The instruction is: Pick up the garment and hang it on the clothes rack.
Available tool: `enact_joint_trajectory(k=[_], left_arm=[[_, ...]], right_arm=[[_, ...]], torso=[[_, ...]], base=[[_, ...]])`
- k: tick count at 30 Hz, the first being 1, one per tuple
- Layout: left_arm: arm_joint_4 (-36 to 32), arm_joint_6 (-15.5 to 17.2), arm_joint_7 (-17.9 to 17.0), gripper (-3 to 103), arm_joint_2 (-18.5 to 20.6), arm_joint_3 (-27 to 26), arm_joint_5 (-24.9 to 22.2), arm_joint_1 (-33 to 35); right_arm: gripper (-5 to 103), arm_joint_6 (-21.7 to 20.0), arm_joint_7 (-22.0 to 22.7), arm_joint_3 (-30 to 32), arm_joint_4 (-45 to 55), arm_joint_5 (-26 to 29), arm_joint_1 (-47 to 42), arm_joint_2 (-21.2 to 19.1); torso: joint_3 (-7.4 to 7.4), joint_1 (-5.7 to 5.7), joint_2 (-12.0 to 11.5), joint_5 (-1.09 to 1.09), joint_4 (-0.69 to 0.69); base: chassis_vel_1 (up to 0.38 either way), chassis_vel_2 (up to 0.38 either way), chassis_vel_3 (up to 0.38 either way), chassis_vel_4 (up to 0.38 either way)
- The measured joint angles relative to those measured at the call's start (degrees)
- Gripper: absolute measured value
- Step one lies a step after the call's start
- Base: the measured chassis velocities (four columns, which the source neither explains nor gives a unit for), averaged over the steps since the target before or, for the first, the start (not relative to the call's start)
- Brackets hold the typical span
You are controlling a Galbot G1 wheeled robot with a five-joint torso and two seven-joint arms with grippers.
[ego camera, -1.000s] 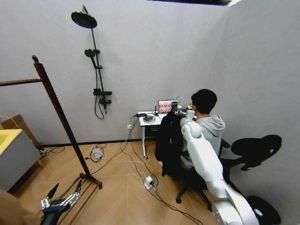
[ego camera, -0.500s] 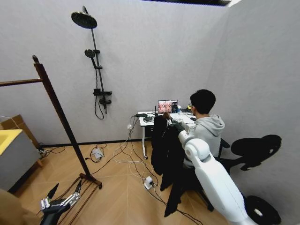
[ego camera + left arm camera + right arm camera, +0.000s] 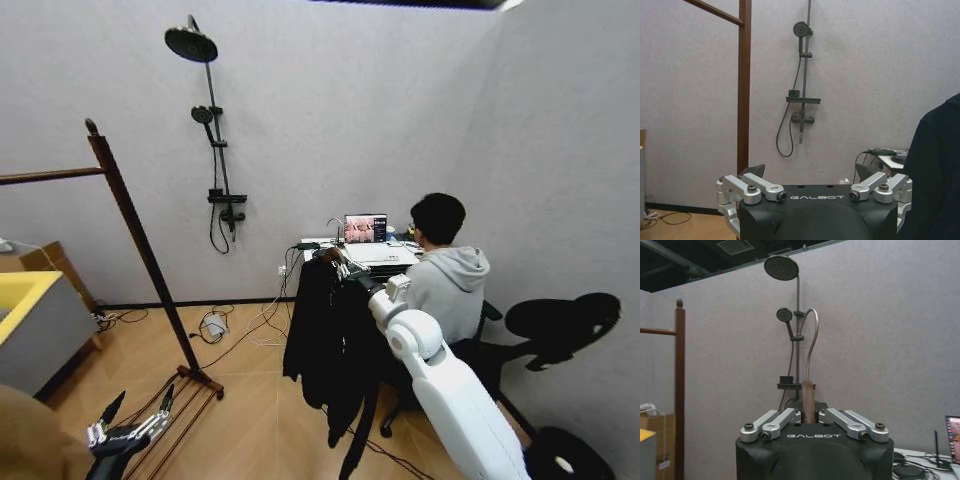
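R end effector [image 3: 343, 268], clamped on the hanger [image 3: 806, 405], holds the black coat [image 3: 325, 340] well to the right of the clothes rack [image 3: 135, 240]; top bar horizontal. L end effector [image 3: 128, 432], apart, idles near rack base.

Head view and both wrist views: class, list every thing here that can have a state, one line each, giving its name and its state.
garment: hanging limp from its hanger, off the floor, held up.
right gripper: shut on the hanger neck, hook upright.
left gripper: open, low, holding nothing.
clothes rack: standing upright, nothing on the visible part of its bar.
laptop: open, screen lit.
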Motion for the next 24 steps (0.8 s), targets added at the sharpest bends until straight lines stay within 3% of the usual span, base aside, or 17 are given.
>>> enact_joint_trajectory(k=[24], left_arm=[[0.0, 0.0, 0.0, 100, 0.0, 0.0, 0.0, 0.0]], right_arm=[[10, 1.1, -0.2, 0.7, 1.5, -1.0, -3.5, 1.9]], torso=[[0.0, 0.02, 0.0, 0.01, -0.01]], base=[[0.109, 0.103, 0.109, 0.112]])
